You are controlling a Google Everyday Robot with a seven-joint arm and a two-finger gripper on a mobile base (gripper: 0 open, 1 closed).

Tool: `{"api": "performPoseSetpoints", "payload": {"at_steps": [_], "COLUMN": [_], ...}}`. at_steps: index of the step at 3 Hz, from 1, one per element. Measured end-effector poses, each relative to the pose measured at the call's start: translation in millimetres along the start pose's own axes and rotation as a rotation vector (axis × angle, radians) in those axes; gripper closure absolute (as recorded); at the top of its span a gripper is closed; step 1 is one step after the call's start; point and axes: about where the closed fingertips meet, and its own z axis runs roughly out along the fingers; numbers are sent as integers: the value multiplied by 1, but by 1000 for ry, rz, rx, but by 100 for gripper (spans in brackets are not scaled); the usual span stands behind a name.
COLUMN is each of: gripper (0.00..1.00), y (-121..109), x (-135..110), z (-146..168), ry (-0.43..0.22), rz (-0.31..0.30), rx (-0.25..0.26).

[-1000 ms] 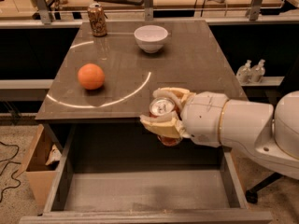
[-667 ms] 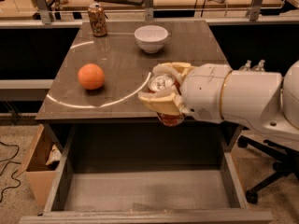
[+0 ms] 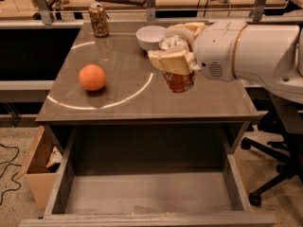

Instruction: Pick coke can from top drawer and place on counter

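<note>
My gripper (image 3: 176,56) is shut on the coke can (image 3: 179,81), a red can with a silver top, and holds it upright over the right middle of the counter (image 3: 128,103). The can's lower half shows below the tan fingers (image 3: 169,60); its base hangs clear of the counter. The top drawer (image 3: 147,193) is pulled open below the counter's front edge, and its flat bottom holds nothing. The white arm reaches in from the right.
An orange (image 3: 92,77) lies on the counter's left. A brown-gold patterned can (image 3: 98,20) stands at the back left. A white bowl (image 3: 150,36) sits at the back, just left of my gripper. A cardboard box (image 3: 38,167) stands on the floor at the left, an office chair (image 3: 277,145) at the right.
My gripper has carried the coke can up from the counter's front edge and farther back over the counter, towards the white bowl. The drawer stays open.
</note>
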Motion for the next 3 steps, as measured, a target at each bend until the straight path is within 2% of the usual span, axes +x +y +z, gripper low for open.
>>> {"api": "performPoseSetpoints", "payload": {"at_steps": [1,3], "gripper": [100,100], "y": [-28,-62], "x": [8,57], "z": [3,9], "ry": [-41,-69], "rz": [34,123], "rx": [11,27]}}
